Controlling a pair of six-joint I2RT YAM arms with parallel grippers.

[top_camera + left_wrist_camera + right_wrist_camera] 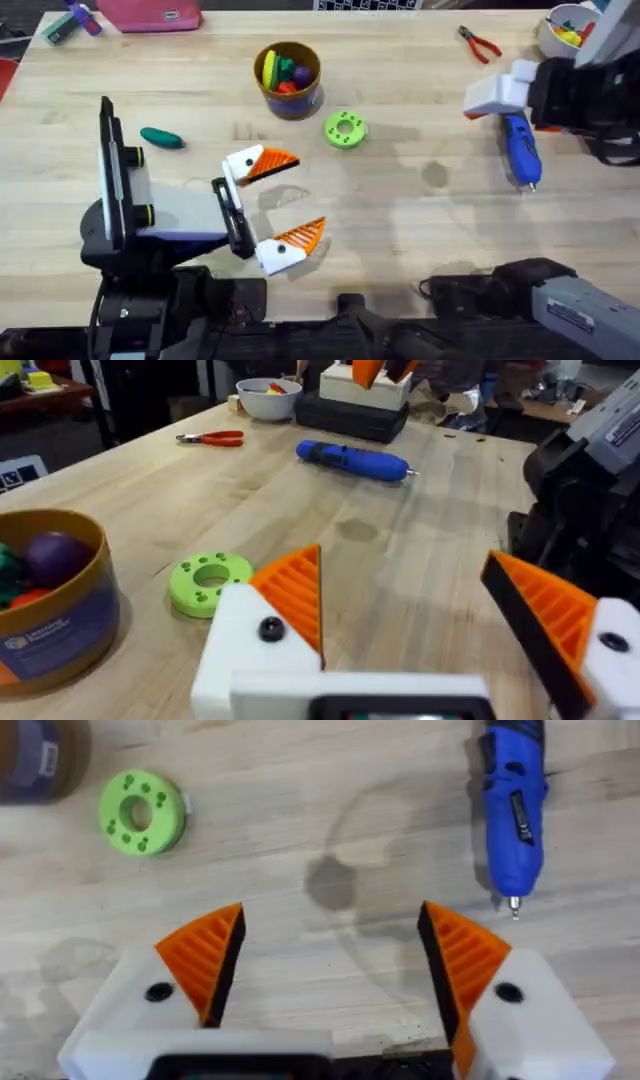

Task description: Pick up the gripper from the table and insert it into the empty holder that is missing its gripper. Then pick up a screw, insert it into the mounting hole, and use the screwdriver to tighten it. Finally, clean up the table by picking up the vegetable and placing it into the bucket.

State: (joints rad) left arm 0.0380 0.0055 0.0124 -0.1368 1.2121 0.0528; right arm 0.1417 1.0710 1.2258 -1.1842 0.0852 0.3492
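Now | cuke (161, 138) on worktop (420, 230), long axis across, just beside your L arm; bucket (288, 80) beyond | L gripper (270, 205) + R gripper (330, 960): jaws released, empty | use L.

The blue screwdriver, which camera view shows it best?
The right wrist view: the screwdriver lies close, with its thin metal bit sharp against the table, though its rear end is cut off. The left wrist view shows it whole but farther off. Overhead, it lies partly under the right arm.
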